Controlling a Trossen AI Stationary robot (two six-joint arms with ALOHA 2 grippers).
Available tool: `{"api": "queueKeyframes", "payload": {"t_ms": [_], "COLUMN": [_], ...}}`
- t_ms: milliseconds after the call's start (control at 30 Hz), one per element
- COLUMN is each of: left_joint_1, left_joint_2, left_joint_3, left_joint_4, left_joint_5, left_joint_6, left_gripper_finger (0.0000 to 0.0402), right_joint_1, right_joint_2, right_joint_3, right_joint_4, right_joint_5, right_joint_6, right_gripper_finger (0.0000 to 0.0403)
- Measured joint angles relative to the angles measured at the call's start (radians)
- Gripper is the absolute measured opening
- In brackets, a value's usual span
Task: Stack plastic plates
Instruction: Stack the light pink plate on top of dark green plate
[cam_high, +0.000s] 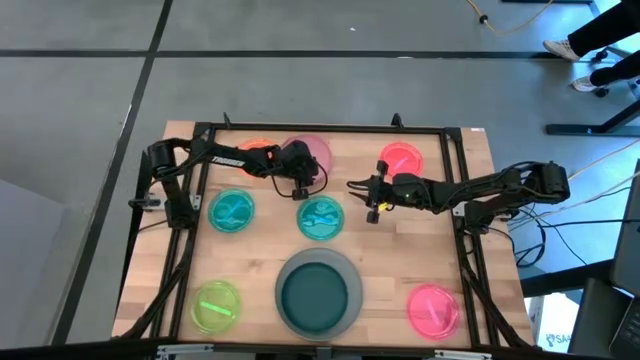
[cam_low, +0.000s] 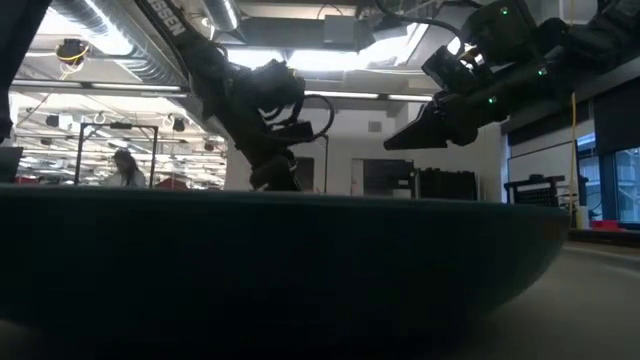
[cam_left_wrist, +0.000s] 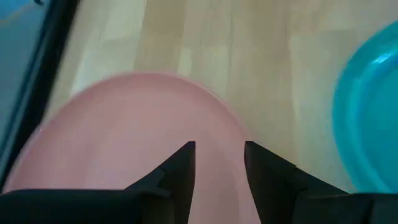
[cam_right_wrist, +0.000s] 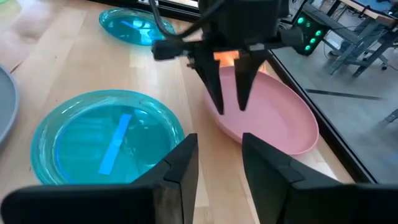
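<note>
Wooden bench (cam_high: 400, 250) carries the plates. Left claw (cam_right_wrist: 229, 107) hangs over the pale pink plate (cam_right_wrist: 273, 115) at the far edge, fingers a narrow gap apart, tips above the near rim, nothing held. Right claw (cam_high: 371, 210) hovers mid-bench, fingers slightly apart, empty, near a teal plate (cam_high: 320, 218). Second teal plate (cam_high: 231, 210) sits left of it. Dark teal plate (cam_high: 313, 294) lies inside the grey plate (cam_high: 350, 270) at the front, lime-green plate (cam_high: 216, 306) and hot-pink plate (cam_high: 433, 308) either side.

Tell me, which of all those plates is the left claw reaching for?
The pale pink plate at the table's far edge. The left claw hangs open right over it; the two small teal plates lie apart, nearer the camera side.
</note>
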Motion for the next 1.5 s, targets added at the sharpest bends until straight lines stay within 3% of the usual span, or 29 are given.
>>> {"api": "queueKeyframes", "payload": {"t_ms": [233, 400, 567, 700, 900, 1000, 1167, 1500], "left_joint_1": [-0.014, -0.006, -0.012, -0.026, -0.048, -0.082, -0.173, -0.406], "left_joint_2": [0.000, 0.035, 0.042, 0.042, 0.041, 0.035, -0.022, -0.231], "left_joint_3": [0.000, 0.000, 0.000, 0.000, 0.000, 0.000, -0.003, -0.002], "left_joint_4": [-0.053, -0.062, -0.061, -0.062, -0.061, -0.091, -0.172, -0.214], "left_joint_5": [0.086, -0.002, -0.004, -0.033, -0.066, -0.130, -0.228, -0.214], "left_joint_6": [-0.043, -0.047, 0.002, 0.034, 0.048, 0.024, -0.029, -0.211], "left_gripper_finger": [0.0132, 0.0132, 0.0126, 0.0094, 0.0014, 0.0009, 0.0005, 0.0005], "right_joint_1": [0.000, 0.000, 0.002, 0.002, 0.002, 0.005, 0.064, 0.327], "right_joint_2": [0.000, 0.000, 0.000, 0.000, 0.000, 0.000, -0.045, -0.139], "right_joint_3": [0.000, 0.000, 0.000, 0.000, 0.000, 0.004, 0.038, 0.068], "right_joint_4": [-0.001, -0.001, 0.000, 0.000, 0.000, -0.003, -0.036, -0.123], "right_joint_5": [-0.007, -0.008, -0.008, -0.008, -0.008, -0.008, -0.007, 0.046], "right_joint_6": [0.002, 0.002, 0.002, 0.002, 0.002, 0.002, 0.006, 0.037], "right_gripper_finger": [0.0117, 0.0117, 0.0117, 0.0117, 0.0117, 0.0117, 0.0117, 0.0117]}}
